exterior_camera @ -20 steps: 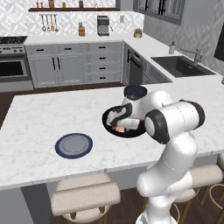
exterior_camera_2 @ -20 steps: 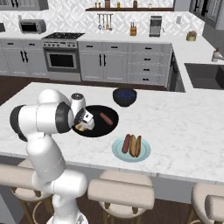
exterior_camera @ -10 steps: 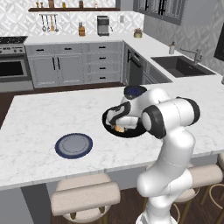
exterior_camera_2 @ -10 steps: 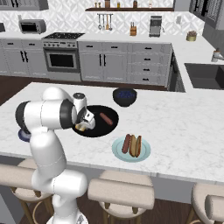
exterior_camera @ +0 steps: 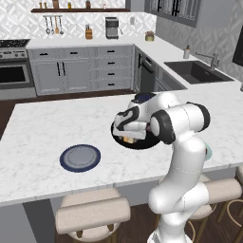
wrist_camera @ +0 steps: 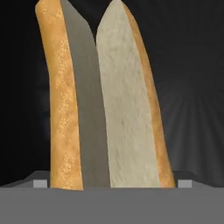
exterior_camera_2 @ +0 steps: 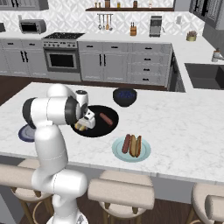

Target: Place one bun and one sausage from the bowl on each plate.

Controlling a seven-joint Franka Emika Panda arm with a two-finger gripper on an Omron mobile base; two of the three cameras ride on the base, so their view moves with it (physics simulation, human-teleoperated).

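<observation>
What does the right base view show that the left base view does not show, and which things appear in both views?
The right base view alone shows the pale teal plate clearly, with a bun and a sausage on it, and a loose sausage in the black bowl. The left base view alone gives a clear look at the bare navy plate. Both show the black bowl, the gripper low over it at a bun, and the small dark-blue bowl.

The gripper [exterior_camera: 129,138] hangs low over a bun [exterior_camera: 128,139] in the black bowl [exterior_camera: 142,143]
</observation>
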